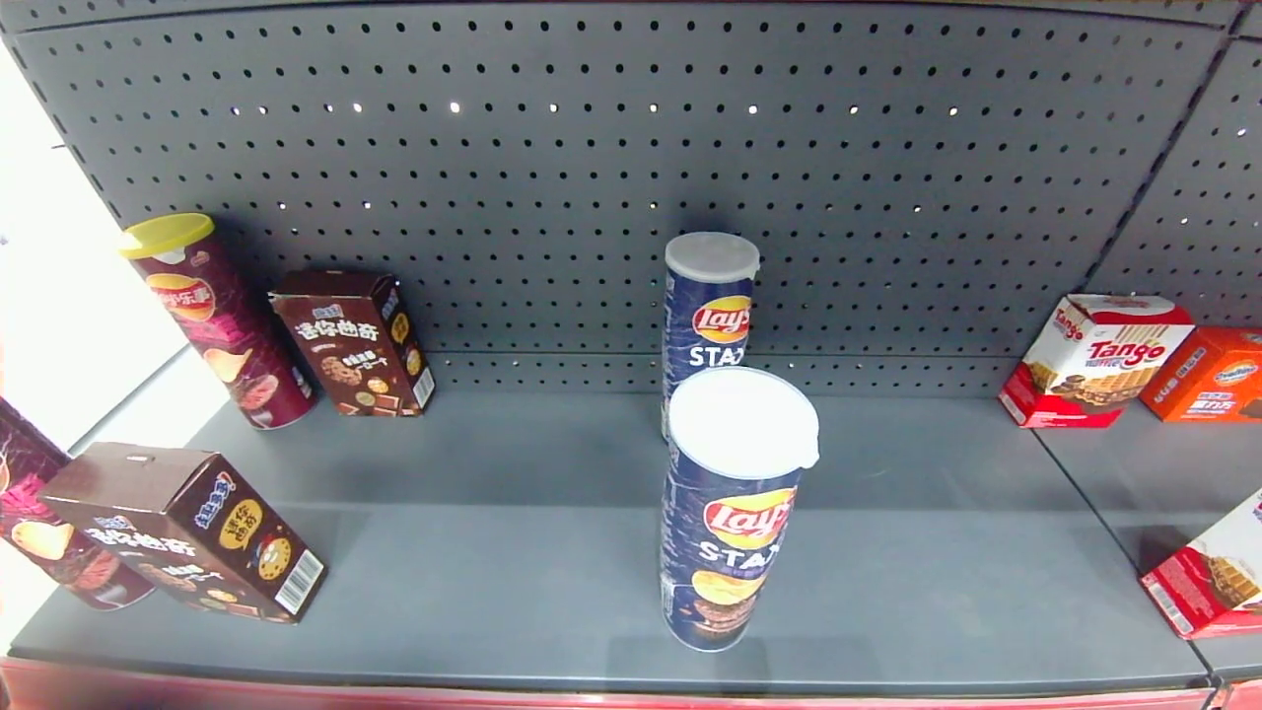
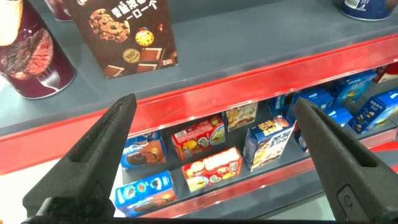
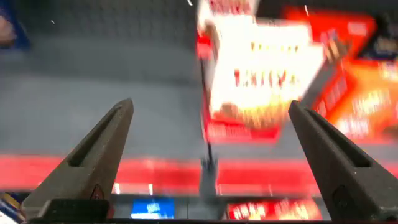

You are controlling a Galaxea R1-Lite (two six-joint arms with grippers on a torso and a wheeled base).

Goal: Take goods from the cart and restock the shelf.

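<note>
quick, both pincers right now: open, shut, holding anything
Left pincer: open, holding nothing.
Right pincer: open, holding nothing.

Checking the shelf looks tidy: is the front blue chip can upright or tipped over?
Upright. The front blue chip can stands on its base on the shelf, white lid facing up.

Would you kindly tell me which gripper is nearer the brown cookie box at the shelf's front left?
Left. The left gripper is open before the shelf edge, close to the brown cookie box; the right gripper faces the red-and-white wafer box at the far right.
</note>
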